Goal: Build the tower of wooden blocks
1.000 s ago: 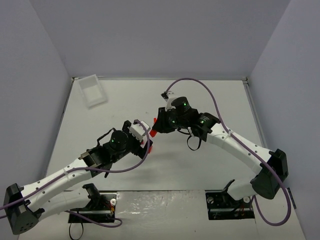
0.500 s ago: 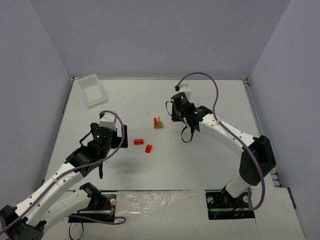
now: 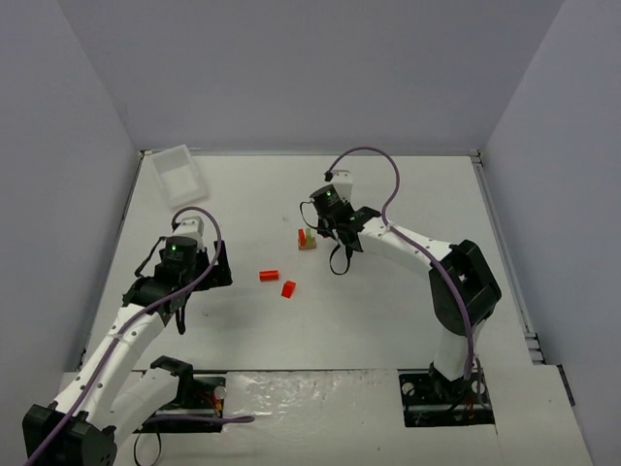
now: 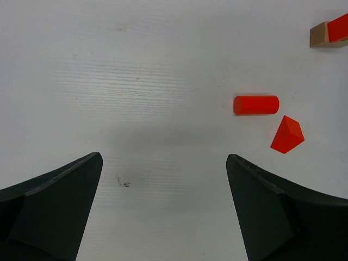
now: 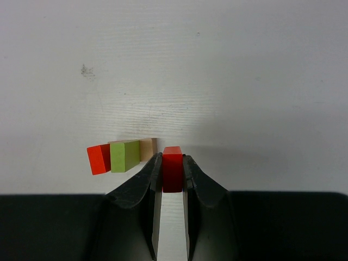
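Note:
The wood block tower (image 3: pixel 307 238) stands mid-table: a tan base (image 5: pixel 145 149) with a lime-green block (image 5: pixel 124 156) and a red block (image 5: pixel 98 159) on it. My right gripper (image 3: pixel 321 231) is shut on a red block (image 5: pixel 173 168), held right beside the tan base. A red cylinder (image 3: pixel 269 276) and a red triangular block (image 3: pixel 288 288) lie loose on the table; both also show in the left wrist view, the cylinder (image 4: pixel 256 104) and the triangular block (image 4: pixel 286 135). My left gripper (image 3: pixel 184 282) is open and empty, left of them.
A clear plastic tray (image 3: pixel 177 176) sits at the far left corner. White walls close in the table at the back and on both sides. The arm bases stand at the near edge.
My left arm has drawn back to the left, away from the blocks, with its gripper open. My right gripper has shifted left, up against the tower.

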